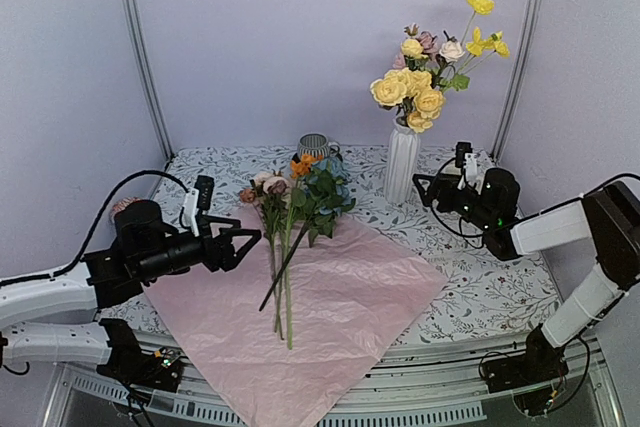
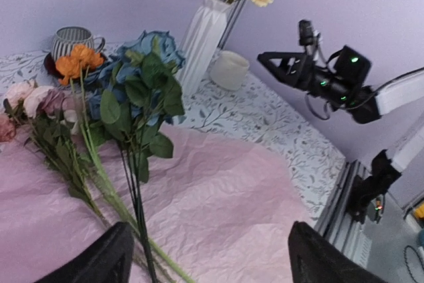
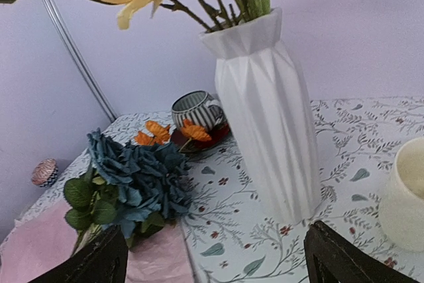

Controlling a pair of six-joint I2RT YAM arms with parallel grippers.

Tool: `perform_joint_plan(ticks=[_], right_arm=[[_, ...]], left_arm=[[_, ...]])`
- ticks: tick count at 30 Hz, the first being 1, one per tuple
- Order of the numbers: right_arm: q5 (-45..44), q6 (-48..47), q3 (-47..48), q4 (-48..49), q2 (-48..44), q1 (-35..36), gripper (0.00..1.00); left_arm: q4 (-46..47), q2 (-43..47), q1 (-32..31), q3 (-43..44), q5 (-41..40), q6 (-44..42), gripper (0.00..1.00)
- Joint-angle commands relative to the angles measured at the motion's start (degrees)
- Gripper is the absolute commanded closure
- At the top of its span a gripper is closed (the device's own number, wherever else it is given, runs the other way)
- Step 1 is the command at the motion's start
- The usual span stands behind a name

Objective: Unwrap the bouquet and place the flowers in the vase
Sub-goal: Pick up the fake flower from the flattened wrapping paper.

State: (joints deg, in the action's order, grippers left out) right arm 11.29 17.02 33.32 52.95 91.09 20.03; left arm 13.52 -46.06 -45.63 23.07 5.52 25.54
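Top view: lilac-pink paper (image 1: 340, 307) lies spread flat on patterned tabletop (image 1: 500, 287), near corner hanging over the front edge. Loose flowers (image 1: 300, 197) lie on its far-L part, heads away from the arms, stems twd the near edge. Vase (image 1: 401, 162) stands upright just past the paper's far-R edge, w/ yellow roses (image 1: 415, 92) already in it. Striped cup (image 1: 313, 145) sits behind the loose heads. L jaws wide, nothing betw. them, just L of the stems. R jaws wide, empty, in the air just R of the vase. L wrist view: both fingers (image 2: 99, 263) far apart at the bottom, paper and stems betw. them; stems run past the L-hand one. Blue hydrangea (image 2: 149, 51), orange poppies (image 2: 78, 63) and pink roses (image 2: 30, 97) lie heads-away. Cream mug (image 2: 228, 71) is just beside the vase. R wrist view: fingers (image 3: 344, 256) wide at the bottom corners, vase close ahead, mug to its R, hydrangea head at the paper's far edge.
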Motion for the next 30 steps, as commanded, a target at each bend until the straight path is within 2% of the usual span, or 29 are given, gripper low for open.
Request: perform_joint_plan(ticks=[1, 4, 8, 15, 18, 22, 30], right_arm=[[-0.2, 6.5, -2.8, -13.6, -7.0, 3.2, 0.07], [-0.4, 7.4, -4.6, -17.7, -11.2, 4.6, 0.07], [-0.8, 7.2, -4.6, -24.7, -16.0, 4.8, 0.07], [-2.4, 6.2, -2.9, -31.6, -19.7, 4.9, 0.06], [-4.1, 4.3, -3.8, -30.1, -19.7, 4.8, 0.06], [-4.5, 2.9, -7.9, -22.5, -19.4, 4.8, 0.05], [-2.7, 2.3, -10.0, -20.3, -21.5, 4.8, 0.05]], left_arm=[[-8.2, -9.0, 0.2, 5.7, -3.2, -1.2, 0.24], [-11.5, -17.1, 0.3, 10.8, -3.3, -2.2, 0.36], [-14.2, -27.6, 0.4, 17.8, -1.9, -3.2, 0.45], [-18.5, -41.9, 0.4, 27.3, -3.8, -4.4, 0.51], [-20.3, -46.9, 0.4, 31.0, -4.1, -4.8, 0.52], [-23.4, -52.4, 0.3, 36.2, -5.1, -5.0, 0.58], [-27.8, -59.7, 0.3, 41.6, -9.9, -4.1, 0.60]])
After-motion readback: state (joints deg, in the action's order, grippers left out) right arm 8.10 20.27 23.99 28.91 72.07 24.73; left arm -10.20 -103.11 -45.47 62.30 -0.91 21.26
